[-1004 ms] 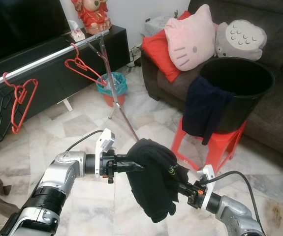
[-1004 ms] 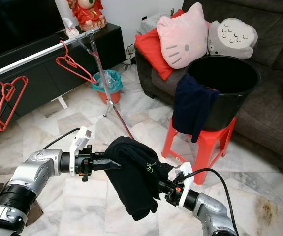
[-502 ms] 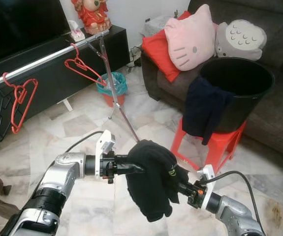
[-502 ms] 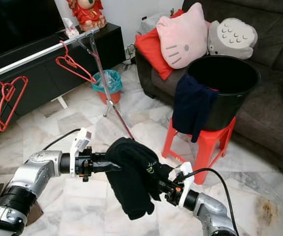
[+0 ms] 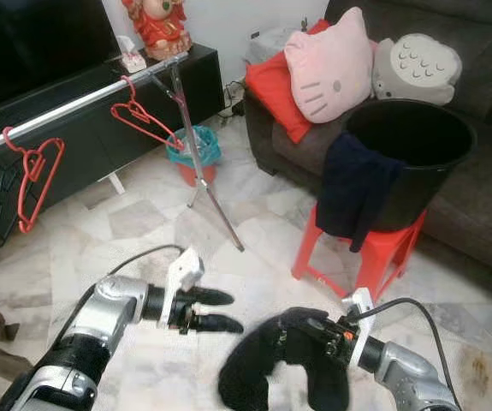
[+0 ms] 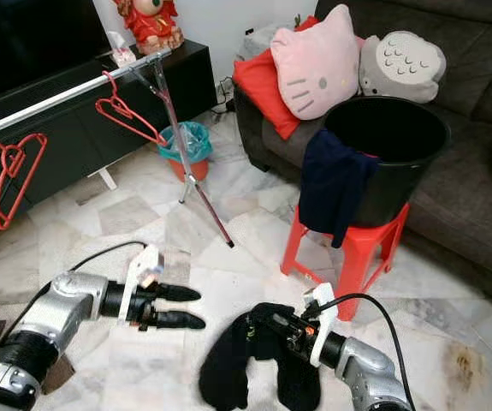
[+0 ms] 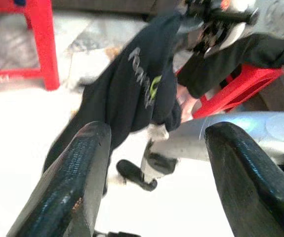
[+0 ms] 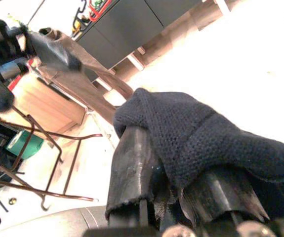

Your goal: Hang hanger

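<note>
Now our right gripper is pinched shut on the black top, which droops down toward 6 o'clock. Our left gripper is wide open w/ nothing in it, just beside the top at 9 o'clock. The hangers on the rail sit far off at 11 o'clock.

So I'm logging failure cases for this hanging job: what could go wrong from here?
1. The black garment is draped over the right gripper alone; the left gripper is open and apart from it, so it could slide off.
2. The garment sags toward the floor and may drag.
3. The rail and red hangers stand far off.
</note>
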Controlling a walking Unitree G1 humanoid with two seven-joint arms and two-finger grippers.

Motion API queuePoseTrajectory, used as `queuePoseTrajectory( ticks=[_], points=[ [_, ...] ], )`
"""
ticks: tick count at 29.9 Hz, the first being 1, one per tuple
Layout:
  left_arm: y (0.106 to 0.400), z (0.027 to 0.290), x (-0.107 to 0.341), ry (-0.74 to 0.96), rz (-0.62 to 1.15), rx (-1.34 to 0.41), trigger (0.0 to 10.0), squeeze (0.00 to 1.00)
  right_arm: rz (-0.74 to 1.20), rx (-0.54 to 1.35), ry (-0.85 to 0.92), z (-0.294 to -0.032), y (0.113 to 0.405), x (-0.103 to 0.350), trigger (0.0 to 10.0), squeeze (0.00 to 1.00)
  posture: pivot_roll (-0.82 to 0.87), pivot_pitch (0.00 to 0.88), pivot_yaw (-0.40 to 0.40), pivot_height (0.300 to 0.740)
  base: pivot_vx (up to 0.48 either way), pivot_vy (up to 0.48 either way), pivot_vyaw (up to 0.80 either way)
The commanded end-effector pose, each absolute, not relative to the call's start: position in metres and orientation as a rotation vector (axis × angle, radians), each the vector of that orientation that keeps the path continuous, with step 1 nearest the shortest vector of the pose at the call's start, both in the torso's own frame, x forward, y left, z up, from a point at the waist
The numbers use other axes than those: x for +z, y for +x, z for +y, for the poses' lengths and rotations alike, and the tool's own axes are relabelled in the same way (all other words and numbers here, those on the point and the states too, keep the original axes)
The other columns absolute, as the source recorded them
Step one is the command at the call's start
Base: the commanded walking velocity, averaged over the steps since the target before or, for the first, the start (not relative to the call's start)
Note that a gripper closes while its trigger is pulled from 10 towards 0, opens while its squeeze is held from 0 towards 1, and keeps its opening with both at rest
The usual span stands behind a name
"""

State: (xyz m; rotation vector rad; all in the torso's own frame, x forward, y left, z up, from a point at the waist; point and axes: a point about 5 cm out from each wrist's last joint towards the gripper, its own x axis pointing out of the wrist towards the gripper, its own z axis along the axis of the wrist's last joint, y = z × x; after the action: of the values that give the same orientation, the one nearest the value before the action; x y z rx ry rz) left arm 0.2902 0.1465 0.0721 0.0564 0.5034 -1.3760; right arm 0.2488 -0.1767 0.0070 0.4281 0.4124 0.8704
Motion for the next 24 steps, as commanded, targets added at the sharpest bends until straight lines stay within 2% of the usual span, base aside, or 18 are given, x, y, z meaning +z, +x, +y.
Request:
queuePoseTrajectory(
  ticks=[1, 4, 10, 15, 16, 17, 18, 24],
  points=[
    [0.291, 0.153, 0.066, 0.126, 0.54, -1.325, 10.0, 1.0, 0.392, 0.866, 0.428, -0.174, 0.252, 0.01, 0.0, 0.0, -0.02, 0.042, 0.124, 0.74, 0.0, 0.0, 0.0],
    [0.295, 0.155, 0.056, 0.211, 0.563, -1.217, 10.0, 1.0, 0.385, 0.832, 0.437, -0.175, 0.253, 0.009, 0.0, 0.0, -0.02, 0.043, 0.122, 0.74, 0.0, 0.0, 0.0],
    [0.304, 0.16, 0.039, 0.41, 0.554, -0.974, 10.0, 1.0, 0.323, 0.646, 0.486, -0.182, 0.262, 0.009, 0.0, 0.0, -0.02, 0.042, 0.121, 0.74, 0.0, 0.0, 0.0],
    [0.311, 0.157, 0.039, 0.396, 0.502, -0.847, 10.0, 1.0, 0.286, 0.593, 0.526, -0.184, 0.264, 0.011, 0.0, 0.0, -0.03, 0.038, 0.119, 0.74, 0.0, 0.0, 0.0],
    [0.315, 0.157, 0.039, 0.427, 0.473, -0.784, 10.0, 0.36, 0.258, 0.575, 0.556, -0.184, 0.265, 0.013, 0.0, 0.0, -0.03, 0.037, 0.118, 0.74, 0.0, 0.0, 0.0],
    [0.315, 0.157, 0.039, 0.427, 0.473, -0.784, 10.0, 0.36, 0.258, 0.575, 0.556, -0.184, 0.265, 0.013, 0.0, 0.0, -0.03, 0.037, 0.118, 0.74, 0.0, 0.0, 0.0],
    [0.317, 0.156, 0.04, 0.438, 0.447, -0.75, 10.0, 0.0, 0.246, 0.571, 0.572, -0.183, 0.265, 0.014, 0.0, 0.0, -0.03, 0.037, 0.118, 0.74, 0.0, 0.0, 0.0],
    [0.329, 0.149, 0.053, 0.405, 0.313, -0.633, 10.0, 0.0, 0.222, 0.549, 0.603, -0.178, 0.262, 0.012, 0.0, 0.0, -0.04, 0.023, 0.112, 0.74, 0.0, 0.0, 0.0]
  ],
)
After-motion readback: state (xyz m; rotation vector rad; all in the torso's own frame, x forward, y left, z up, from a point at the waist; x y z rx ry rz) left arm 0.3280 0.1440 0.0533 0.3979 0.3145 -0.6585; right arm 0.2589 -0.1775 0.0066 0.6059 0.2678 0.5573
